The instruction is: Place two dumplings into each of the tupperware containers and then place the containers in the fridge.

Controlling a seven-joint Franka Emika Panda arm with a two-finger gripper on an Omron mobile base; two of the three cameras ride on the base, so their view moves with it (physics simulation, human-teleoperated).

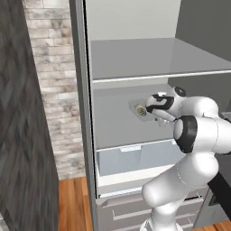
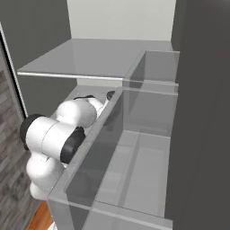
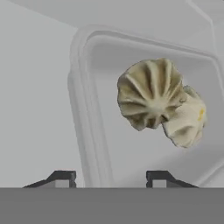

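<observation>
The fridge (image 1: pixel 131 67) stands open, and the white arm reaches deep into it, over the middle shelf (image 1: pixel 113 117). On this shelf lies one tupperware container (image 1: pixel 137 108), a shallow grey tray with rounded corners, flat on the pale surface and near the middle of the shelf. Inside it I see two dumplings (image 3: pixel 159 100). They are pale beige with crimped folds, and they touch each other: the bigger one shows its pleats like a star, and the smaller one leans against its side, with a little yellow spot on it. Both sit toward one end of the tray, inside its rim (image 3: pixel 85 109).

The claw (image 3: pixel 111 177) is just beside the container. Its two dark fingertips (image 3: pixel 63 177) stand apart, one on each side of the rim, and nothing is between them except the rim edge below; I cannot say if they touch it. So the claw is open and it holds nothing.

From the right side, the arm is partly hidden behind the translucent door bins (image 2: pixel 134 148) of the fridge. Below the shelf is a translucent drawer (image 1: pixel 135 158). To the left of the fridge there is a brick wall (image 1: pixel 54 90) and a wooden floor (image 1: pixel 74 203).
</observation>
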